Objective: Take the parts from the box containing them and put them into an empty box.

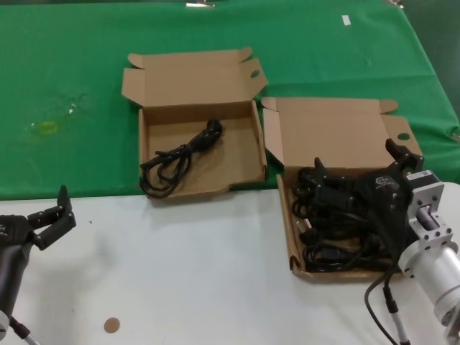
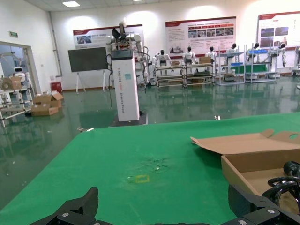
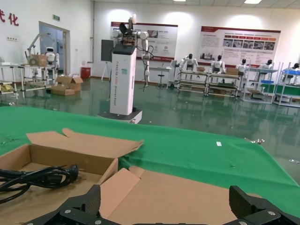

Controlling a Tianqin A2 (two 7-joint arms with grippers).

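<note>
Hovering over the full box (image 1: 345, 154) at the right of the head view, the right pincer (image 1: 359, 167) has its fingers spread wide above the heap of power cords (image 1: 334, 223), gripping nothing yet. The likeliest trouble from here is tangling: the black cords lie piled and interlaced, so a grab into the heap could catch loops of more than one bundle, or snag a single strand and drag its neighbours up over the box wall. A lift like that could also pull the light cardboard box along the counter (image 1: 180, 273) or tip it. A shallow pinch on a slick rubber strand may simply slip.

The full box sits at the right centre, lid flap standing open behind it, crammed with dark cord bundles. The other box (image 1: 194, 93) lies in the upper middle of the frame on the green cloth (image 1: 65, 79), lid open, with an oval hole in its flap; it holds one looped cord (image 1: 176, 158) near its left front corner, plug toward the middle.

The left pincer (image 1: 50, 215) waits at the lower left over the white counter, fingers parted and holding nothing.
</note>
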